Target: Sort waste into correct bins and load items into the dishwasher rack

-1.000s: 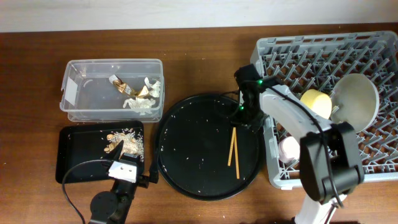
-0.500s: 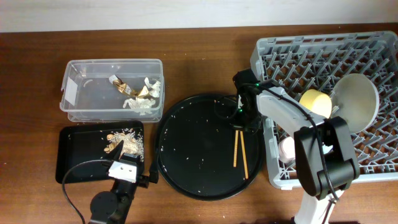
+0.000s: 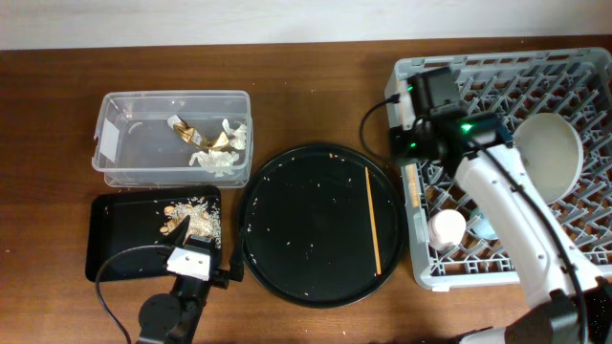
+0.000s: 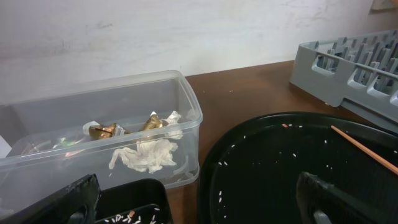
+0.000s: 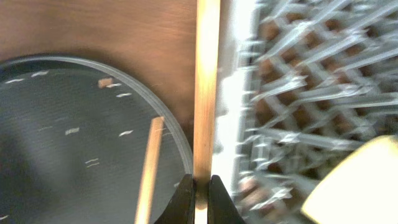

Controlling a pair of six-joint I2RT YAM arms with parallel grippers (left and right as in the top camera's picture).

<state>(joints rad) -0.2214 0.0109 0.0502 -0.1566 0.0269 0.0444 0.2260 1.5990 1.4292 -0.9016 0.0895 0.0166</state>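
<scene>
My right gripper is shut on one wooden chopstick and holds it over the left rim of the grey dishwasher rack. The held chopstick shows along that rim. The other chopstick lies on the round black tray. The grey-green plate, pink cup and yellow bowl sit in the rack. Tissue and a shiny wrapper lie in the clear tub. Food scraps lie in the shallow black tray. My left gripper is open and empty at the front.
The round black tray carries scattered rice grains and sits between the bins and the rack. My right arm crosses over the rack. A cable runs beside the left arm's base near the front table edge.
My right gripper has lifted one chopstick off the round tray and carried it right to the rack's left rim. The other chopstick shifted on the tray. The left arm has not moved.
</scene>
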